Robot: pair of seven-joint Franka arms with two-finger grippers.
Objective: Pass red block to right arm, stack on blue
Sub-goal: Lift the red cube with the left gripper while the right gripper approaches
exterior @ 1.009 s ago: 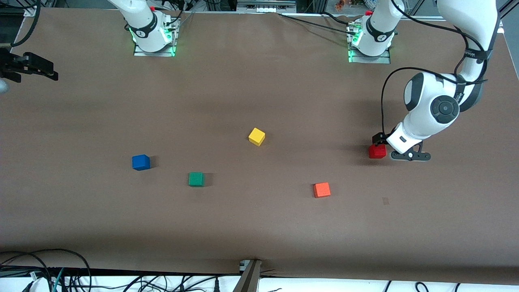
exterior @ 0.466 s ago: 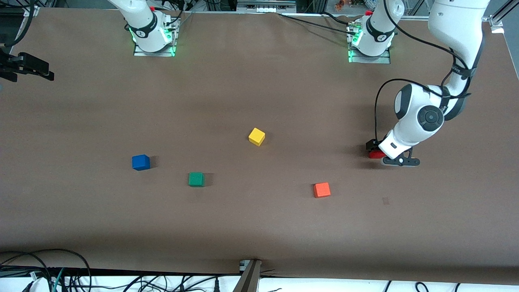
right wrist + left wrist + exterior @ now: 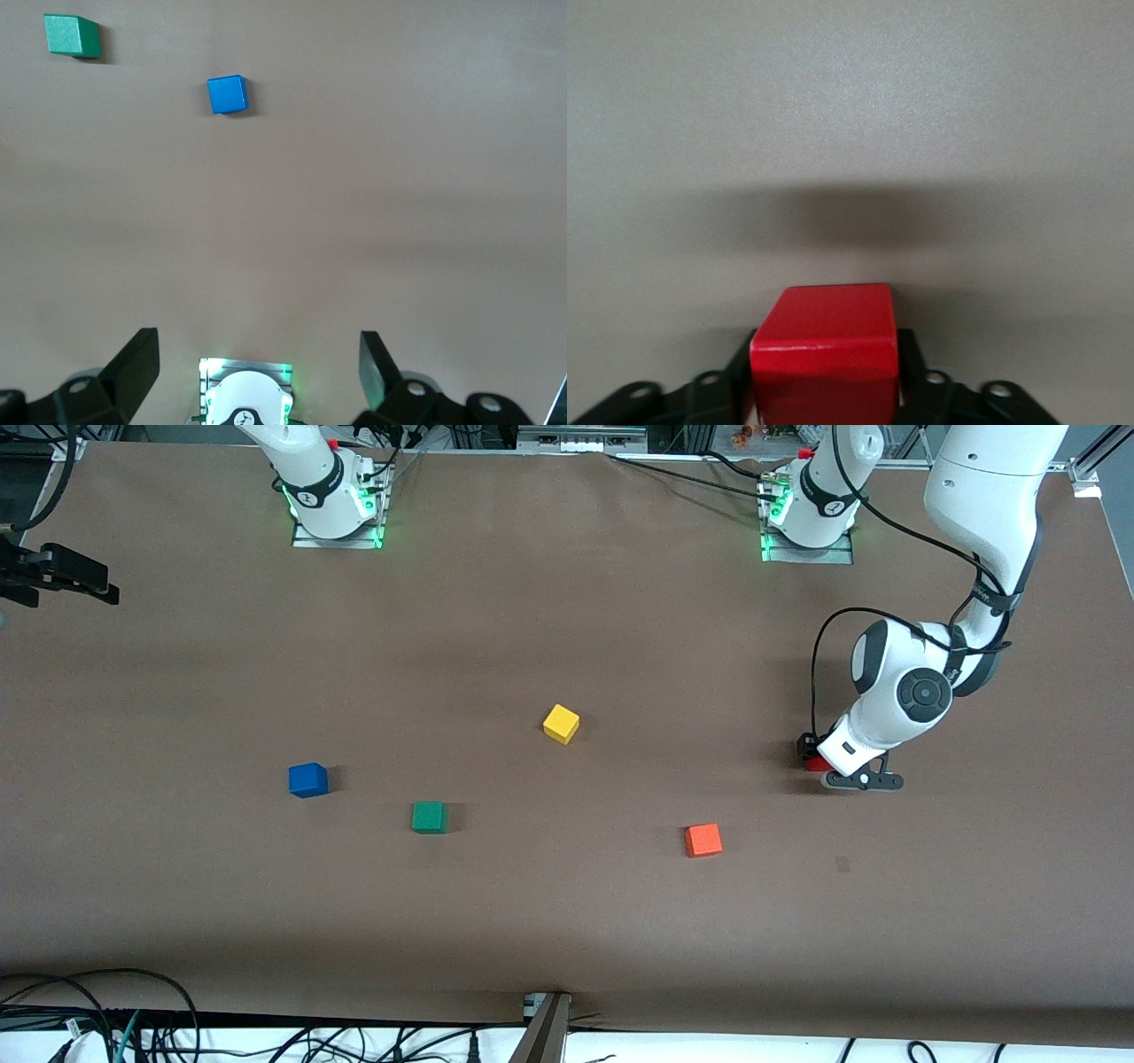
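The left gripper has come down and its fingers are now closing on the red block on the surface, toward the left arm's end from the yellow block. Lifting follows. The right gripper waits, fingers apart, well away from the blue block.

arms: glossy white shells | joints: black bands | cables: black
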